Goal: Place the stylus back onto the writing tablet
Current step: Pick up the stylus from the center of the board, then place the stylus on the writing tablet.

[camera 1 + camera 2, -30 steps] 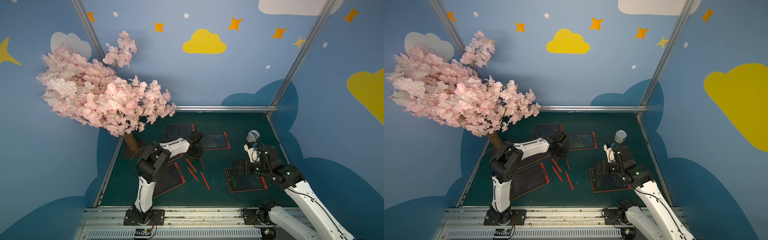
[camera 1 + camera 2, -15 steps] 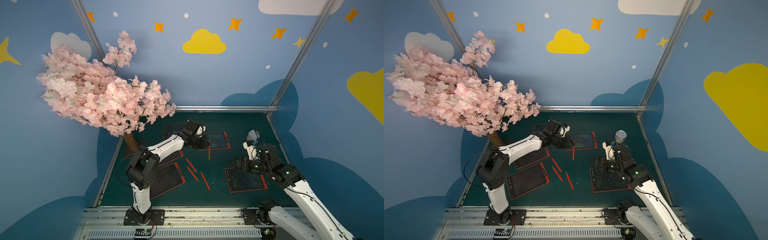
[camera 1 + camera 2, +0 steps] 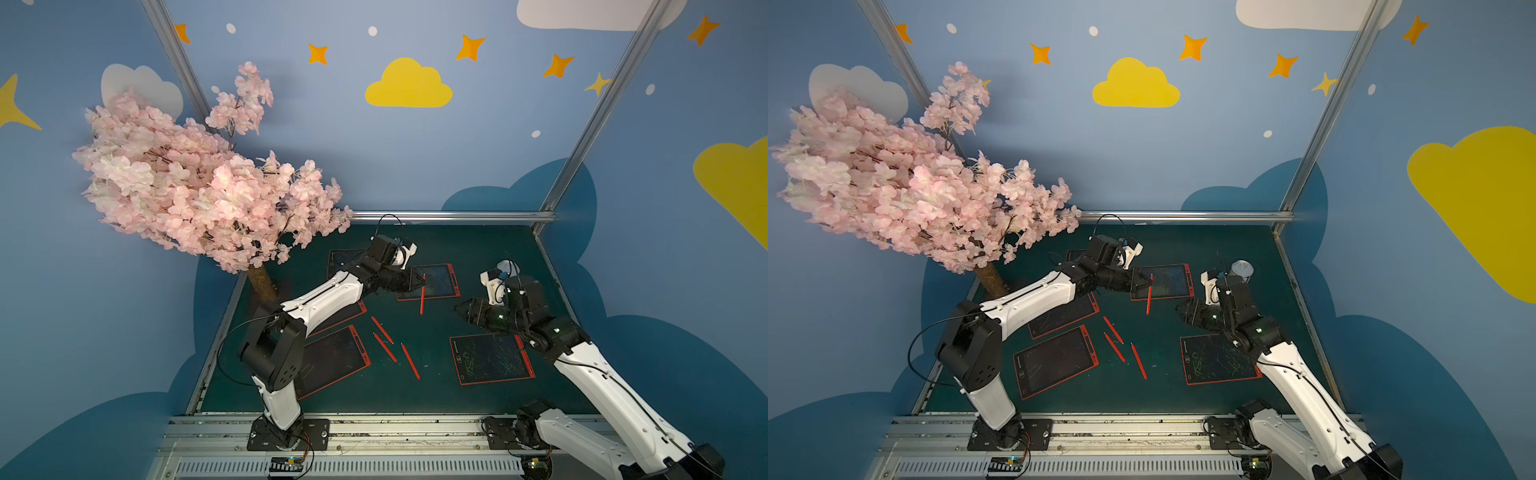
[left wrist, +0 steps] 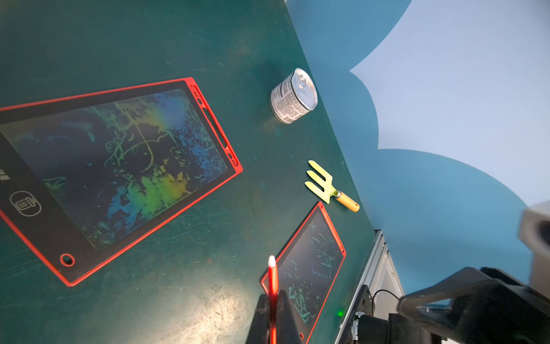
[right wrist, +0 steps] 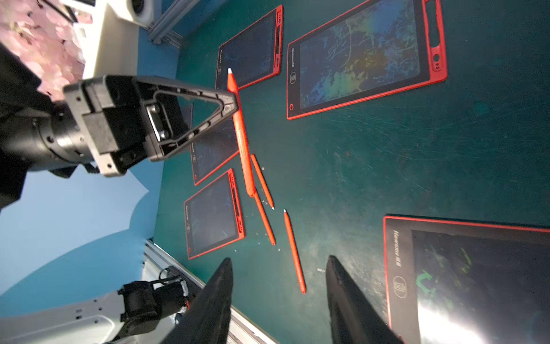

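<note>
My left gripper (image 3: 419,283) (image 3: 1144,283) (image 4: 272,297) is shut on a red stylus (image 3: 422,297) (image 3: 1148,297) (image 4: 272,275) (image 5: 242,140) near its white-tipped end. The long body hangs down in the air over the near edge of the back middle writing tablet (image 3: 436,280) (image 4: 119,166) (image 5: 363,59). To its right my right gripper (image 3: 459,309) (image 3: 1179,309) (image 5: 278,262) points toward the stylus, open, with nothing between its fingers. Another red-framed tablet (image 3: 494,359) (image 4: 312,262) lies below the right arm.
Three loose red styluses (image 3: 382,329) (image 3: 385,347) (image 3: 410,360) lie mid-mat. More tablets (image 3: 332,361) (image 3: 338,316) (image 3: 343,257) lie on the left, under the left arm. A tin can (image 4: 293,96) and a small garden fork (image 4: 327,186) sit far right. A pink blossom tree (image 3: 199,187) overhangs the back left.
The left arm has lifted the stylus off the mat and swung it right and back, over the back middle tablet. The right gripper's jaws have narrowed and it has edged toward the middle.
</note>
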Controlling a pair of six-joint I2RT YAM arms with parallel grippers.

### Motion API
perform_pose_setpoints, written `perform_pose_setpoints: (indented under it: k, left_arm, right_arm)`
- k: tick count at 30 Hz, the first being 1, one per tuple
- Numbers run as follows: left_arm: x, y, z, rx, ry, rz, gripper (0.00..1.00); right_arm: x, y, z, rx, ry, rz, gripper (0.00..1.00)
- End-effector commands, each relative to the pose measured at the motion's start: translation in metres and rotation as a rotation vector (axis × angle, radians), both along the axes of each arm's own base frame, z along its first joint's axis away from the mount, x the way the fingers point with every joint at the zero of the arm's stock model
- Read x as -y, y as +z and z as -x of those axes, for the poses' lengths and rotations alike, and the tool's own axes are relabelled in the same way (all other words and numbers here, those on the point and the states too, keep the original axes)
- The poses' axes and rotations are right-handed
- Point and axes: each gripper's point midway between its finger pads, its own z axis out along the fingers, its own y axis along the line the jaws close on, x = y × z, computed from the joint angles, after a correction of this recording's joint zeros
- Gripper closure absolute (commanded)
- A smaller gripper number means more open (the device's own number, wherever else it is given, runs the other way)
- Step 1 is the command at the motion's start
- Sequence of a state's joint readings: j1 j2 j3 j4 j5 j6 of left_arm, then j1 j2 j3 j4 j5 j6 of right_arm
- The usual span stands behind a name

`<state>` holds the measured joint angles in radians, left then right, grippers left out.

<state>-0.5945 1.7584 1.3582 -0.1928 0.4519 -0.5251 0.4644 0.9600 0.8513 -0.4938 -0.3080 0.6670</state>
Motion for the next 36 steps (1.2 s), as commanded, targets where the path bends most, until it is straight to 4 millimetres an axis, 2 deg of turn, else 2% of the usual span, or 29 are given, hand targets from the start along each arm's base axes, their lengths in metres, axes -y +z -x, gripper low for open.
perform_pose_setpoints:
  k: [1,6,18,24,36]
  left_arm:
    - [-0.005,0.002,0.005,-0.025,0.037,-0.004,0.97]
    - [-0.009,-0.002,0.007,-0.053,0.078,-0.033,0.97]
    - [-0.007,0.002,0.009,-0.037,0.058,-0.028,0.97]
    - [-0.005,0.003,0.011,-0.037,0.049,-0.024,0.97]
    - [-0.005,0.008,0.012,-0.016,0.037,-0.023,0.97]
  right_arm:
    - [-0.015,0.007,-0.011,0.015,0.012,-0.066,0.53]
    - [-0.029,0.01,-0.019,0.027,0.054,-0.075,0.56]
    - [-0.064,0.01,-0.039,0.017,0.152,-0.08,0.64]
    - [-0.074,0.012,-0.046,0.014,0.176,-0.075,0.65]
    - [-0.086,-0.002,-0.053,-0.013,0.188,-0.053,0.71]
